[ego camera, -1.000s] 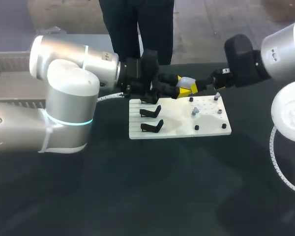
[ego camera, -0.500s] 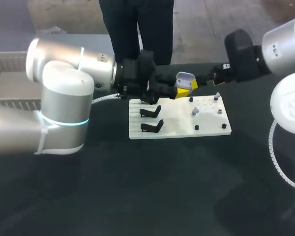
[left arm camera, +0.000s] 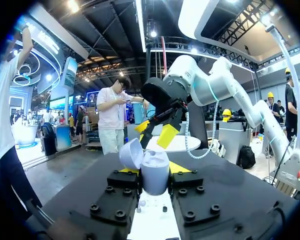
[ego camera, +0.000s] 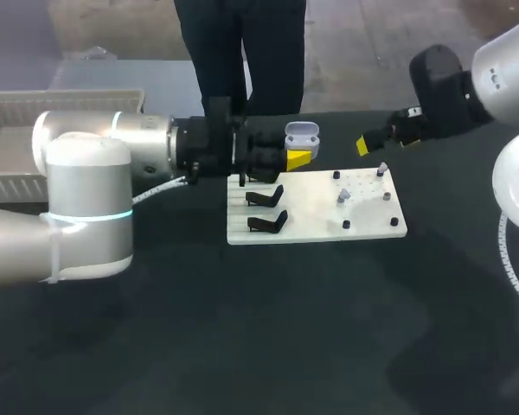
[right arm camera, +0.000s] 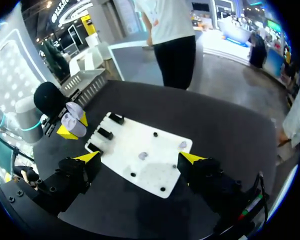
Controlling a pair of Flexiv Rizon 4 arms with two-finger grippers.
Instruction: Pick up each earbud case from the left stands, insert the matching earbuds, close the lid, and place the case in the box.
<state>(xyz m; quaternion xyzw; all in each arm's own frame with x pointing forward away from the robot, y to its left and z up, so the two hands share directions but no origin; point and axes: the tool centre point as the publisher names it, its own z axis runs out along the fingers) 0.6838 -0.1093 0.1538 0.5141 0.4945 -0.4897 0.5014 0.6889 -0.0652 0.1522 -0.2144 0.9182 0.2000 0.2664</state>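
Your left arm reaches in level from the left over the counter (ego camera: 242, 328). The left gripper (ego camera: 292, 157) has its fingers (left arm camera: 179, 168) clamped on the earbud case (ego camera: 301, 134), which is upright with its lid open, in the air over the white board's (ego camera: 316, 220) far edge, behind the black stands (ego camera: 266, 197). Your right arm enters from the far right with the right gripper (right arm camera: 140, 159) empty, its fingers spread wide, well apart from the case.

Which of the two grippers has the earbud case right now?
The left gripper: its fingers clamp the open earbud case, while the right gripper is open and empty.
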